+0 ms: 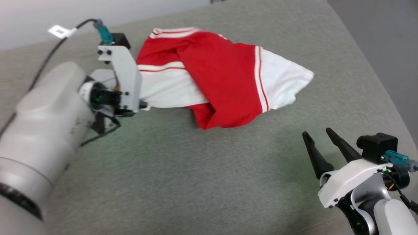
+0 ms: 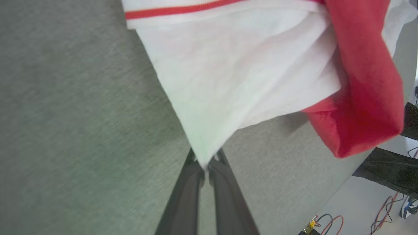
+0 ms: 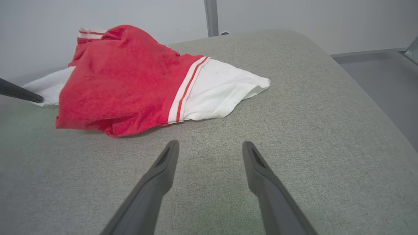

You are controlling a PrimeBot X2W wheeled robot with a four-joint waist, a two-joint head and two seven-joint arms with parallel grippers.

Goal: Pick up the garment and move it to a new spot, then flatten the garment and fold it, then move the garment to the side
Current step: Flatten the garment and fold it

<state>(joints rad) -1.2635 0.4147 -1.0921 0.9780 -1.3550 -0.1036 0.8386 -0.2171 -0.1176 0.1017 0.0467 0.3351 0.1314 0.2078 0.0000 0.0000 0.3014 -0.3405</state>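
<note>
Nearest, the pale left forearm [image 1: 42, 130] crosses the lower left of the head view. The left gripper [image 2: 205, 161] is pinched tight on a white sleeve corner of the shirt [image 1: 222, 85], which lies crumpled at upper middle on the grey padded surface [image 1: 196, 169]. I judge a slow, high lift best, so the thin hold doesn't slip. At lower right, the right gripper [image 1: 316, 131] hangs wide open, empty. No box or basket is present.

Left gripper [image 2: 205, 162] is pinching the garment [image 2: 228, 81] between closed fingers, forearm reaching forward; right gripper [image 3: 210, 145] is hovering with jaws spread wide.
</note>
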